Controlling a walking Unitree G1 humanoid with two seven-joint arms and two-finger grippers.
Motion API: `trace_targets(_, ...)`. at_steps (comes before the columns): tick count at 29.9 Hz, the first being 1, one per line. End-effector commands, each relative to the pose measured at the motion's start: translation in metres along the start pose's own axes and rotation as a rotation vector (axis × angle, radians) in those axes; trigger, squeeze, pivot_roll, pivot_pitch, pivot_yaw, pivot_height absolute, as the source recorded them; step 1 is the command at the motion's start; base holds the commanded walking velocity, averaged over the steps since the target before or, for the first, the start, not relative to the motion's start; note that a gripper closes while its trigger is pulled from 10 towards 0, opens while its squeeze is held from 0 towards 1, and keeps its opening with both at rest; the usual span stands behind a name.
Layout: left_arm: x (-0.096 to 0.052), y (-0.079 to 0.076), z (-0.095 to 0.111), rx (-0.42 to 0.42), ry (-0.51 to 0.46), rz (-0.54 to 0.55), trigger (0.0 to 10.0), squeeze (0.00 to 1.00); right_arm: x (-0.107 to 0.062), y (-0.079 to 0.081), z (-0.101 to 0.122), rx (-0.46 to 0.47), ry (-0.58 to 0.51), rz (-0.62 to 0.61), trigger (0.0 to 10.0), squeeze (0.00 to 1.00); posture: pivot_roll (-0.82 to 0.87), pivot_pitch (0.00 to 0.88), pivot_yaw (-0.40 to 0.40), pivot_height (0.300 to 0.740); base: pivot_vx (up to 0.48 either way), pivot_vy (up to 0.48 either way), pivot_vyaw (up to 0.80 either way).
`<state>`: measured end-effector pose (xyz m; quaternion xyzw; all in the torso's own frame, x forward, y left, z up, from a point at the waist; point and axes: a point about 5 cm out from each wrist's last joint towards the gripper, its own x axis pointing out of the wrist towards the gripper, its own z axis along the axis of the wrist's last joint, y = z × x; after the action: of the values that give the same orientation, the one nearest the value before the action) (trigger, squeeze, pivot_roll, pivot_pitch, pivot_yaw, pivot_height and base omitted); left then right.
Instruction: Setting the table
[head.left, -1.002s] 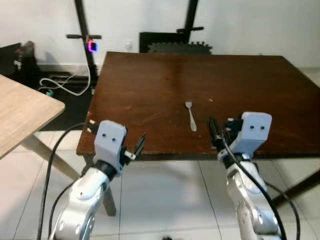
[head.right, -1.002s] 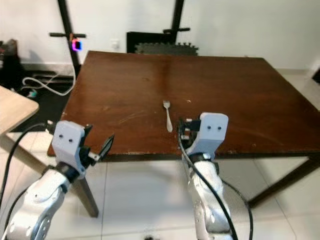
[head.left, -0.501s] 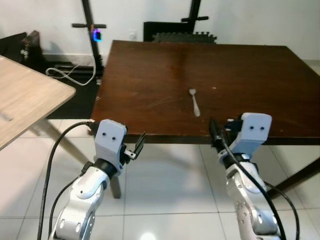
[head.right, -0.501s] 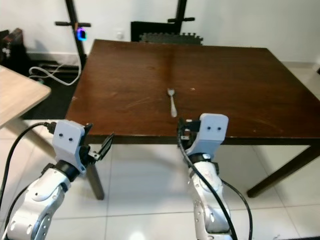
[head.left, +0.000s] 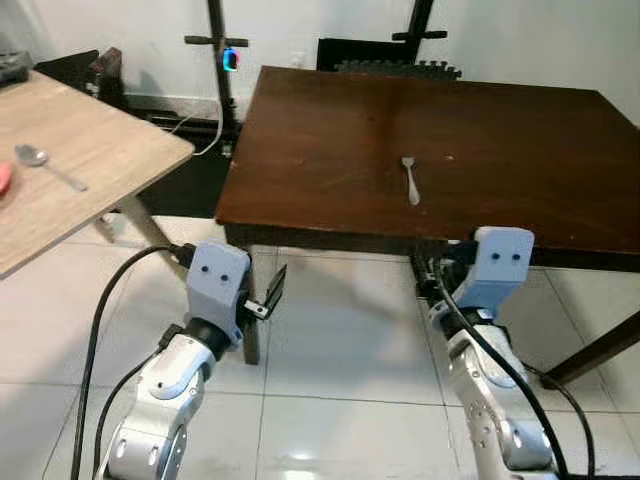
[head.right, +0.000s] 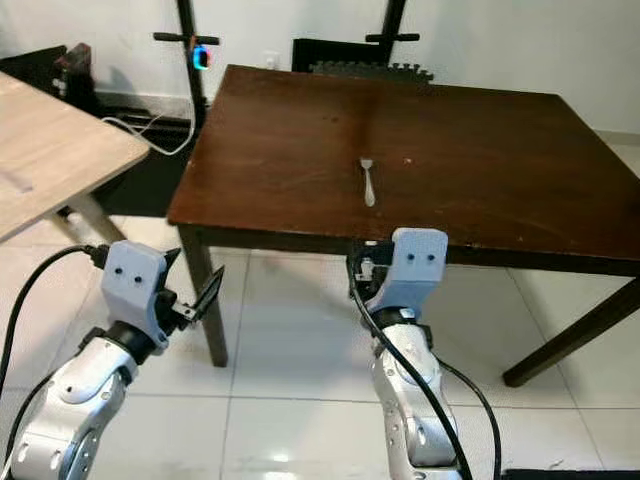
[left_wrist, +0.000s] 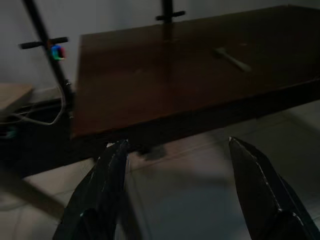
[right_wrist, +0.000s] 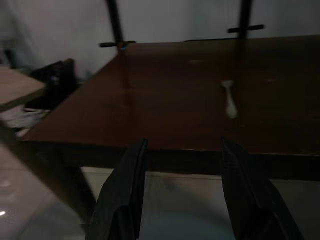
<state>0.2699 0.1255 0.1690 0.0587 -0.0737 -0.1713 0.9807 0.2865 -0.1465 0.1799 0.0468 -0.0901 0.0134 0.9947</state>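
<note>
A silver fork (head.left: 411, 178) lies alone on the dark brown table (head.left: 320, 180), near its front middle. To the left stands a light wooden table (head.left: 90, 150) with a spoon (head.left: 45, 166) and a red object (head.left: 3, 180) at the picture's edge. Both grippers hang in front of the dark table, below its front edge, over the tiled floor. My left gripper (left_wrist: 175, 195) is open with nothing between its fingers, and faces the table's front left corner. My right gripper (right_wrist: 182, 195) is open and empty too, and looks along the tabletop at the fork (right_wrist: 230, 97).
White floor tiles (head.left: 330, 340) stretch between me and the dark table. Its front left leg (head.right: 205, 300) stands close to my left arm. A black stand with a glowing light (head.left: 229, 58), cables (head.right: 130, 125) and black mats (head.left: 390, 68) are by the far wall.
The camera has drawn back from the dark table and turned left, bringing the light wooden table and its spoon into view. Both grippers have stayed open and empty.
</note>
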Motion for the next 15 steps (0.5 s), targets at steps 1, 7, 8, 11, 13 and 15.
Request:
trace_targets(1, -0.0005, -0.0022, -0.0051, -0.006, 0.020, -0.004, 10.0, 0.00, -0.0013, -0.0029, -0.0032, -0.010, 0.012, -0.010, 10.0, 0.00, -0.02, 0.035, 0.034, 0.740, 0.000, 0.000, 0.00)
trace_targets(7, -0.0004, -0.0016, -0.0061, -0.009, 0.027, 0.006, 10.0, 0.00, -0.0018, -0.0028, -0.0032, -0.010, 0.013, -0.009, 10.0, 0.00, -0.03, 0.035, 0.034, 0.740, 0.000, 0.000, 0.00)
trace_targets(8, -0.0005, -0.0016, -0.0059, -0.010, 0.027, 0.006, 10.0, 0.00, -0.0019, -0.0027, -0.0031, -0.010, 0.012, -0.009, 10.0, 0.00, -0.03, 0.036, 0.035, 0.740, 0.000, 0.000, 0.00)
trace_targets(11, -0.0004, -0.0015, -0.0057, -0.011, 0.026, 0.007, 10.0, 0.00, -0.0019, -0.0028, -0.0028, -0.008, 0.010, -0.010, 10.0, 0.00, -0.03, 0.036, 0.035, 0.740, 0.000, 0.000, 0.00)
trace_targets(13, -0.0001, -0.0016, -0.0059, -0.011, 0.027, 0.008, 10.0, 0.00, -0.0016, -0.0028, -0.0027, -0.008, 0.010, -0.009, 10.0, 0.00, -0.03, 0.036, 0.035, 0.740, 0.000, 0.000, 0.00)
trace_targets(15, 0.0000, -0.0016, -0.0062, -0.012, 0.029, 0.010, 10.0, 0.00, -0.0014, -0.0025, -0.0025, -0.003, 0.010, -0.007, 10.0, 0.00, -0.03, 0.039, 0.035, 0.740, 0.000, 0.000, 0.00)
